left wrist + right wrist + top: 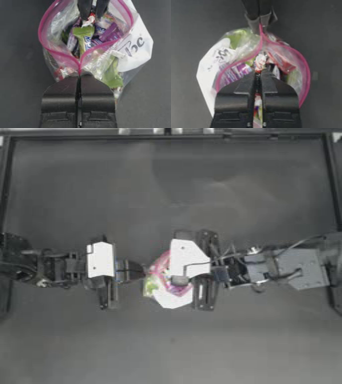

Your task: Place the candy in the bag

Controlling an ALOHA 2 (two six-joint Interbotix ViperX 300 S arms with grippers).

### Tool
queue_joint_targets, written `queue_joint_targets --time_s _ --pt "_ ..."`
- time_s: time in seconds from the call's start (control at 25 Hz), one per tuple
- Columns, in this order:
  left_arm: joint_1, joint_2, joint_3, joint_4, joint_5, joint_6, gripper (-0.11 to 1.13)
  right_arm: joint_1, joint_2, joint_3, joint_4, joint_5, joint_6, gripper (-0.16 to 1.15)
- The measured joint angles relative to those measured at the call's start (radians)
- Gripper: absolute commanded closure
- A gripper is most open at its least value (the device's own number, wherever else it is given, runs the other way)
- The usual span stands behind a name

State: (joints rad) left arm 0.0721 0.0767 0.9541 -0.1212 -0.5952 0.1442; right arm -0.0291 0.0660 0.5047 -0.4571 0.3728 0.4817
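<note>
One bag [168, 280] at table [167, 193] centre, its pink rim pinched by the closed left gripper [79, 73] at 9 o'clock, one candy [260, 60] clamped in the closed right gripper [260, 71], held inside the open mouth, many sweets [83, 35] seen inside.

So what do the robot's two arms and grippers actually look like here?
Both arms are dark grey-black metal with white block housings near the wrists and thin cables looped along them. The left gripper and right gripper each end in two broad, matte black jaws with flat angular faces. No markings show.
</note>
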Motion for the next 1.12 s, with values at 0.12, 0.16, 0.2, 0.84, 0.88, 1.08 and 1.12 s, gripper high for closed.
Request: queue_joint_targets --time_s 0.12,0.16,0.2,0.84,0.88,1.08,1.12 --pt "0.0 0.0 0.0 0.0 0.0 0.0 0.99 0.0 0.0 0.0 0.003 -0.002 0.002 0.26" --pt "0.0 0.0 0.0 0.0 0.0 0.0 0.99 0.0 0.0 0.0 0.003 -0.002 0.002 0.22" --pt "0.0 0.0 0.0 0.0 0.0 0.0 0.99 0.0 0.0 0.0 0.005 -0.003 0.002 0.21" --pt "0.0 -0.015 0.002 0.002 0.002 0.005 0.99 0.0 -0.222 0.048 0.003 0.005 0.011 0.21" --pt "0.0 -0.026 0.005 0.003 0.003 0.005 0.99 -0.002 -0.241 0.06 0.005 0.006 0.012 0.21" --pt "0.0 -0.103 0.015 0.018 0.017 0.005 0.99 -0.002 -0.337 0.123 0.011 0.005 0.021 0.21" --pt "0.0 -0.117 0.017 0.018 0.028 0.005 0.99 -0.002 -0.353 0.132 0.011 0.005 0.025 0.21"
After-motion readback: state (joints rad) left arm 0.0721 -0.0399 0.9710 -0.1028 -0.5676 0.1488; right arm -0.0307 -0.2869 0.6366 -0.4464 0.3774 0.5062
